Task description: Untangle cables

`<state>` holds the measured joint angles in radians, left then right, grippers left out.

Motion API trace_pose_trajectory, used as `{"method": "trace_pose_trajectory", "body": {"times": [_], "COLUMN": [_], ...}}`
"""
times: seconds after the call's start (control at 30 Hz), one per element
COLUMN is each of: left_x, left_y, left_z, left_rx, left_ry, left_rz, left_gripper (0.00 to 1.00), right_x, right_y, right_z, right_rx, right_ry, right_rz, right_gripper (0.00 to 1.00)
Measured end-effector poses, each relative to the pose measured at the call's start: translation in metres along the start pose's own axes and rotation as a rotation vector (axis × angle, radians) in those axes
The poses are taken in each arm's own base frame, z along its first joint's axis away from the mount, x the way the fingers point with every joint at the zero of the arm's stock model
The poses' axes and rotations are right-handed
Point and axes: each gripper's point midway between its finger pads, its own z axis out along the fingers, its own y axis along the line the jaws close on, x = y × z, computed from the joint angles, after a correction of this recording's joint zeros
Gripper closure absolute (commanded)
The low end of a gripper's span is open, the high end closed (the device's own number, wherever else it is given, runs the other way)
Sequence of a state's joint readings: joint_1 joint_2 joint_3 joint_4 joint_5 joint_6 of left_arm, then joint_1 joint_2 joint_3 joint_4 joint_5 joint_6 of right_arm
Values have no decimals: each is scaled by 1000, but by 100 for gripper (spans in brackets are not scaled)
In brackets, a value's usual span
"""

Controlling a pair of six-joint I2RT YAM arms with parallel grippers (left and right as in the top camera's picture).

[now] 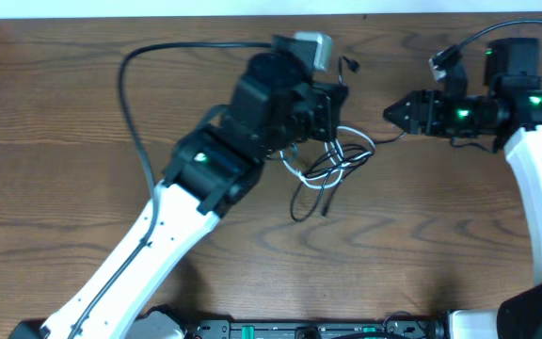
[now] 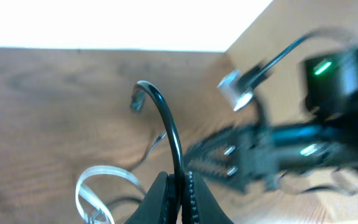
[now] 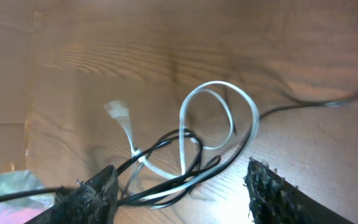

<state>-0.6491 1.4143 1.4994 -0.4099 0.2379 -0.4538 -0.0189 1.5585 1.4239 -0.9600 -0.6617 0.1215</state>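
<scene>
The cables (image 1: 332, 162) hang tangled above the table (image 1: 55, 113), past its middle toward the far edge. The left gripper (image 1: 335, 105) sits over the tangle's far side, with one of the cables pinched between its fingers (image 2: 160, 193). The right gripper (image 1: 390, 113) lies to the right, just clear of the tangle and facing it. One of the cables runs out rightward toward it.
</scene>
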Motion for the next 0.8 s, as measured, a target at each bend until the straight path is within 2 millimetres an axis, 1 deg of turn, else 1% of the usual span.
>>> {"method": "trace_pose_trajectory", "body": {"times": [0.13,0.2,0.37,0.43,0.53,0.57,0.63,0.8], "left_x": [-18,-19,-11,-9,-9,-9,-9,-2], "left_y": [-2,-4,0,1,1,1,1,5], "left_z": [-24,-32,-33,-32,-32,-32,-32,-32], "left_rx": [8,11,-7,-11,-11,-12,-11,-26], "left_ry": [-63,-69,-37,-31,-30,-29,-30,-4], "left_rz": [-12,-16,-24,-26,-27,-27,-27,-34], "left_gripper": [93,93,92,93,93,92,92,92], "right_x": [9,13,29,35,40,40,37,25], "right_y": [-7,-12,-27,-30,-35,-36,-38,-33], "right_z": [24,39,78,88,99,101,105,110], "right_rx": [66,90,128,133,137,136,132,103], "right_ry": [61,95,200,231,261,261,252,210], "right_rz": [57,85,152,168,182,183,180,206], "right_gripper": [38,38,38,38,38,35,32,32]}}
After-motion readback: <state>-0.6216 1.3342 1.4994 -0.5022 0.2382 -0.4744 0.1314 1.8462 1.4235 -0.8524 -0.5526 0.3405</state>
